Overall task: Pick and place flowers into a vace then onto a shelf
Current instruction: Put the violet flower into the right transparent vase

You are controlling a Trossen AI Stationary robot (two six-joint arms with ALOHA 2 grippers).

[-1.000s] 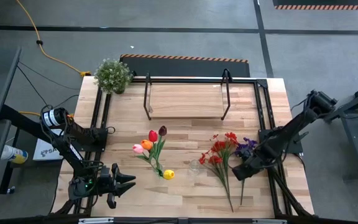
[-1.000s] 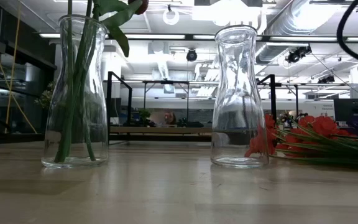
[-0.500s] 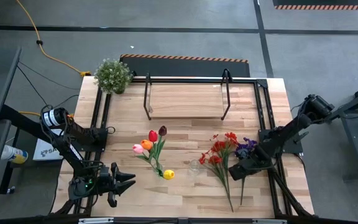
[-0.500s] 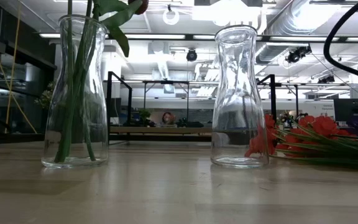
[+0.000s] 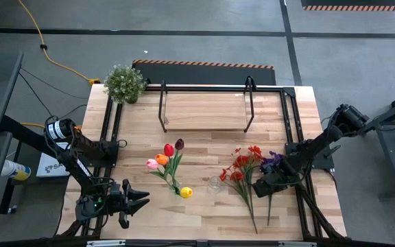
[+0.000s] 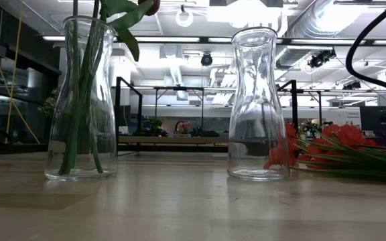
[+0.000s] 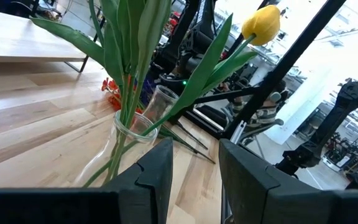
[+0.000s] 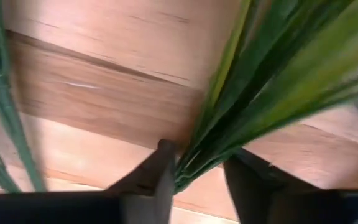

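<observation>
Flowers (image 5: 247,171) lie loose on the tabletop (image 5: 204,147) in the high view, red and purple sprays beside an empty vase (image 5: 214,184), with the right end effector (image 5: 260,189) down on their stems and the left end effector (image 5: 139,200) waiting spread near the front edge. From the right wrist view, its fingers (image 8: 166,177) are closing around green stems (image 8: 253,106) against the wood.

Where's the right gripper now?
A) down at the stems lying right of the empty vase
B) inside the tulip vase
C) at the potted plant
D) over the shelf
A: the high view puts the right gripper low among the flowers lying right of the empty vase, green stems between its fingers.
</observation>
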